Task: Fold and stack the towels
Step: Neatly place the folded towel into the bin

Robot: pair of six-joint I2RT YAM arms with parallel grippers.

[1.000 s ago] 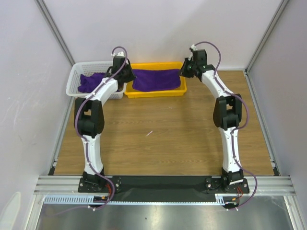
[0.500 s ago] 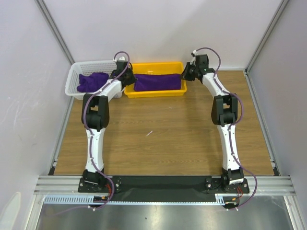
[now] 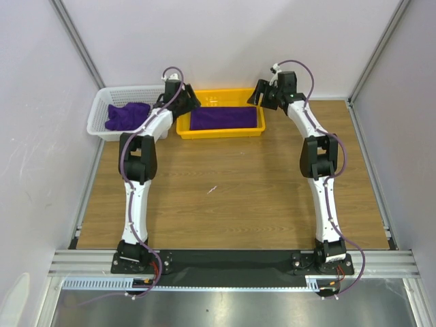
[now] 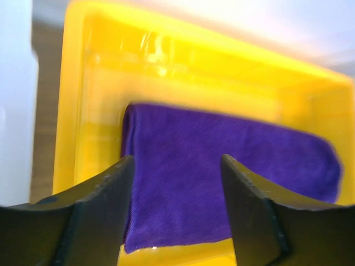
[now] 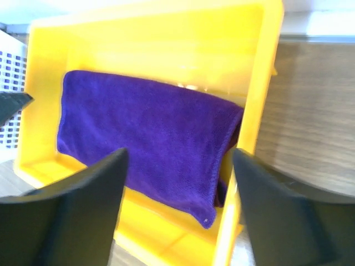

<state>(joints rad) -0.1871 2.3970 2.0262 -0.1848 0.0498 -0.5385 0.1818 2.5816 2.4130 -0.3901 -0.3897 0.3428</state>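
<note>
Towel [image 3: 225, 117]: lay folded in yellow tray [image 3: 219, 133], gap along far wall.
Left end effector [image 4: 176, 159]: spread, above towel end.
Right end effector [image 5: 178, 152]: spread, held nothing.

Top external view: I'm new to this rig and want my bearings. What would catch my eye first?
The bright yellow tray at the far edge of the table, with a folded purple towel lying flat inside it. The left gripper and right gripper hover open above its two ends. Left of the tray, a white basket holds a crumpled purple towel.
</note>
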